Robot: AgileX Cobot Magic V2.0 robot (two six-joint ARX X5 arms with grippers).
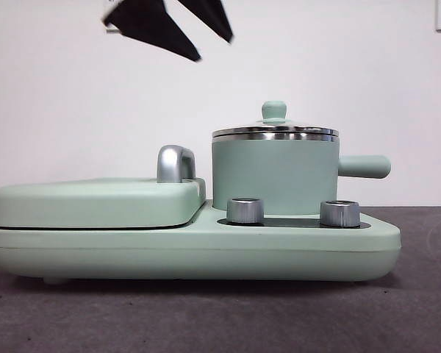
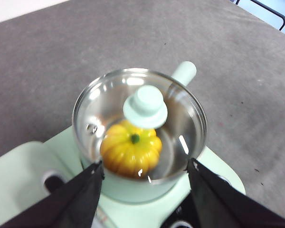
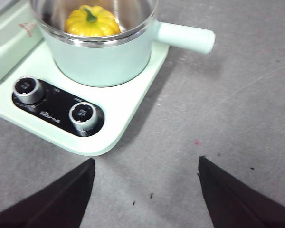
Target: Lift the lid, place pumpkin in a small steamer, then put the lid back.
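The left hand [image 2: 145, 187] hung above the small steamer [image 1: 273, 176], its two black jaws spread wide and pinching nothing, one to each side of the pot's rim as seen from the wrist. Directly beneath it the lid [image 2: 140, 114] sat on the steamer, its mint-green knob [image 2: 145, 106] central and its steel rim appearing level and seated all round in the front view. Through the glass the pumpkin [image 2: 131, 153] lay on the steamer's floor, stem up. The right hand [image 3: 146, 190] was likewise spread and held nothing, standing over the bare desk [image 3: 237, 109] just beside the appliance's base [image 1: 191, 250] and its two dials [image 3: 54, 102]. In my judgement the task stood essentially complete, and the step in hand was a clean withdrawal: the left hand should draw away to the left, rising only a little, with the jaws kept apart, clear of the knob and of the side handle [image 1: 364, 166], so that the lid is not nudged off its seat.
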